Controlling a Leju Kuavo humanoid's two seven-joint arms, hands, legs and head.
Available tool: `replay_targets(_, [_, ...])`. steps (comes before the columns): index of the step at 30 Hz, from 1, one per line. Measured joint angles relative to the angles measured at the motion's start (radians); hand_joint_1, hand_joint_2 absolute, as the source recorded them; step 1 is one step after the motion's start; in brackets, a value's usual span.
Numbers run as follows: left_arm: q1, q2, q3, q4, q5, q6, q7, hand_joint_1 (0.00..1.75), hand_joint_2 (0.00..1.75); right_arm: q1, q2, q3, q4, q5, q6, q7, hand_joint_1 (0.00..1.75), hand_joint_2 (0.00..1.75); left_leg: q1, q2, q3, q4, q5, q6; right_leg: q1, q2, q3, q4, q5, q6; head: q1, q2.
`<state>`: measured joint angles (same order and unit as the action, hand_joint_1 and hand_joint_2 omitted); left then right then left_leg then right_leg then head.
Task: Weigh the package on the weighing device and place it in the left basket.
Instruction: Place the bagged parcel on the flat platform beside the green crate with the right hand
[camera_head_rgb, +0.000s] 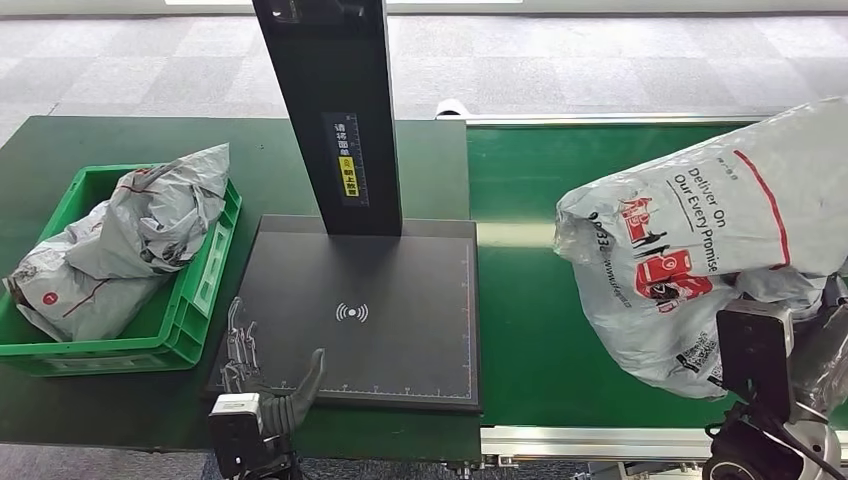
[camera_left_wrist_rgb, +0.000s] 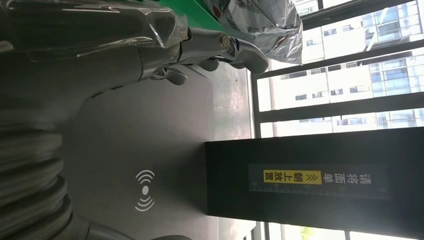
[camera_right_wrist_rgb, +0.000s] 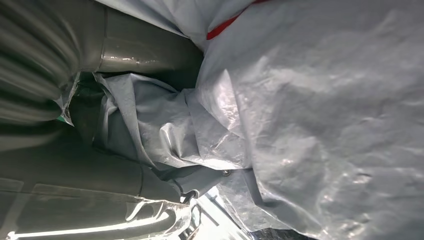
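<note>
Even overhead light is filling the head view; shadows are staying soft on the green table (camera_head_rgb: 60, 140), and a pale sheen is lying on the black scale platform (camera_head_rgb: 400, 300). The grey package (camera_head_rgb: 700, 250) is showing crisp print, only mild glare on its folds. In the left wrist view, daylight is pouring through the windows (camera_left_wrist_rgb: 350, 65), slightly blowing out; the left hand (camera_left_wrist_rgb: 150, 50) is sitting close and blurring. In the right wrist view, plastic is glinting, and the right hand (camera_right_wrist_rgb: 75, 165) is reading dark and soft.

Green worktop (camera_head_rgb: 120, 140) carrying a green basket (camera_head_rgb: 205, 275) at left, a black weighing device (camera_head_rgb: 400, 320) centre, beside a conveyor belt (camera_head_rgb: 520, 330).
</note>
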<state>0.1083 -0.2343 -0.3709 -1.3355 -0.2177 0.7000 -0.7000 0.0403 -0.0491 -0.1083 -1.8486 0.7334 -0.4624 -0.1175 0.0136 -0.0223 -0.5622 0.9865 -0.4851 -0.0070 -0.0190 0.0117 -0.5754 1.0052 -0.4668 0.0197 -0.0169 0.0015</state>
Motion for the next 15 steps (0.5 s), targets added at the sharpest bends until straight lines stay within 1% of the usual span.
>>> replay_targets(2, [0.0, -0.005, 0.009, -0.001, -0.004, 0.0, 0.0, 0.0, 1.75, 0.007, 0.005, 0.001, -0.008, -0.007, 0.015, -0.003, 1.75, 1.75, 0.0, 0.001, 0.0, 0.0, 0.0, 0.0, 0.0, 0.0, 0.0, 0.0, 0.0, 0.0, 0.0, 0.0])
replay_targets(3, [0.0, -0.009, 0.014, -0.001, -0.005, 0.0, 0.0, 0.0, 1.75, 0.007, 0.008, 0.005, -0.007, -0.013, 0.039, -0.002, 1.75, 1.75, 0.0, 0.001, -0.001, 0.0, 0.0, 0.0, 0.0, 0.001, 0.0, 0.0, 0.0, 0.0, 0.0, 0.0])
replay_targets(6, [-0.002, -0.021, 0.026, -0.002, -0.015, 0.0, 0.0, 0.0, 1.75, -0.03, 0.021, 0.048, 0.045, -0.045, 0.176, 0.009, 1.75, 1.75, 0.0, 0.005, -0.001, -0.001, 0.0, 0.0, 0.0, 0.004, 0.0, 0.0, 0.0, 0.0, 0.0, 0.0])
replay_targets(8, [-0.007, -0.025, 0.029, -0.001, -0.022, 0.0, 0.0, 0.0, 1.75, -0.088, 0.041, 0.1, 0.138, -0.076, 0.253, 0.01, 1.75, 1.75, 0.0, 0.009, 0.001, -0.001, 0.0, 0.0, 0.0, 0.007, 0.0, 0.0, 0.001, -0.001, 0.0, 0.0])
replay_targets(10, [-0.016, -0.029, 0.031, 0.0, -0.021, 0.0, 0.0, 0.0, 1.75, -0.156, 0.071, 0.16, 0.254, -0.1, 0.282, 0.004, 1.75, 1.75, 0.0, 0.01, 0.002, -0.001, 0.001, 0.0, 0.0, 0.007, 0.0, 0.0, 0.003, -0.001, 0.0, 0.0])
replay_targets(12, [-0.024, -0.031, 0.034, 0.001, -0.014, 0.0, 0.0, 0.0, 1.75, -0.216, 0.096, 0.213, 0.354, -0.117, 0.289, -0.001, 1.75, 1.75, 0.0, 0.008, 0.003, -0.001, 0.003, 0.0, 0.001, 0.007, 0.0, 0.0, 0.003, -0.001, 0.0, 0.0])
replay_targets(15, [-0.031, -0.033, 0.037, 0.003, 0.004, 0.0, 0.0, 0.0, 1.75, -0.284, 0.117, 0.269, 0.454, -0.142, 0.296, -0.002, 1.75, 1.75, 0.001, 0.007, 0.002, -0.001, 0.003, -0.001, 0.001, 0.006, 0.0, 0.001, 0.004, -0.001, 0.0, 0.0])
